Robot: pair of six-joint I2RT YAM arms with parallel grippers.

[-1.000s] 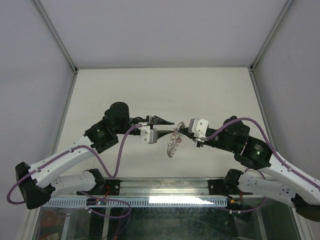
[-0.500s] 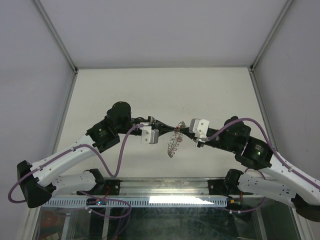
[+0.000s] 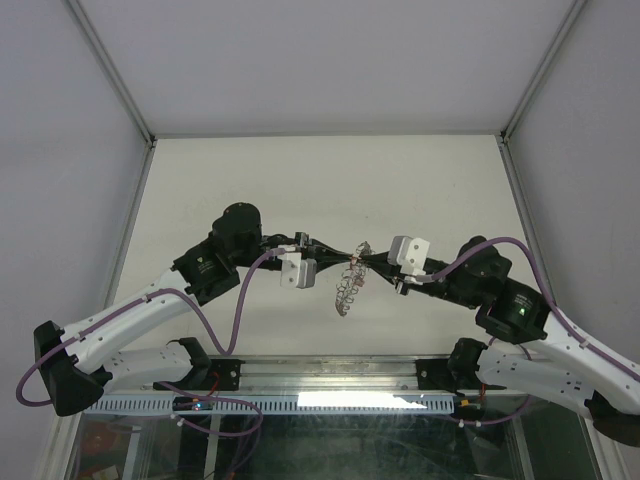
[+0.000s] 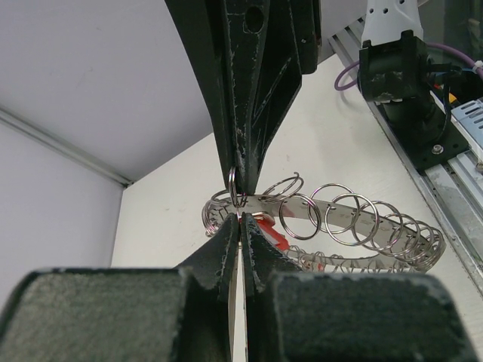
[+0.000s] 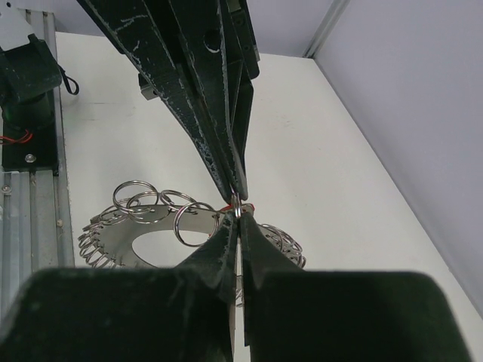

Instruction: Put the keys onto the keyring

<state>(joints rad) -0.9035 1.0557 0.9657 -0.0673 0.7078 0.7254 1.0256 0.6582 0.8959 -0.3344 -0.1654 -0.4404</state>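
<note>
Where the two arms meet tip to tip above the middle of the pale table point(image 3: 260, 180), the left gripper point(image 3: 347, 257) and the right gripper point(image 3: 362, 261) are each closed to a sliver. Both bear on the same small wire split ring point(image 4: 234, 183). From that ring hangs the keyring point(image 3: 345, 288), a large flat silver metal loop strung all round with wire split rings. It is tilted and appears to hang off the tabletop.

The keys point(image 4: 273, 231) show only as a small red plastic tag, just behind the left fingertips and against the loop's upper edge. The silver key itself is hidden, and whether it is threaded on cannot be told.

The cluster hangs nearer the metal rail point(image 3: 330, 372) at the near edge than the far wall. Table surface stretches away beyond it and to both sides, and the grey enclosure walls point(image 3: 60, 150) stand well apart from both arms.
</note>
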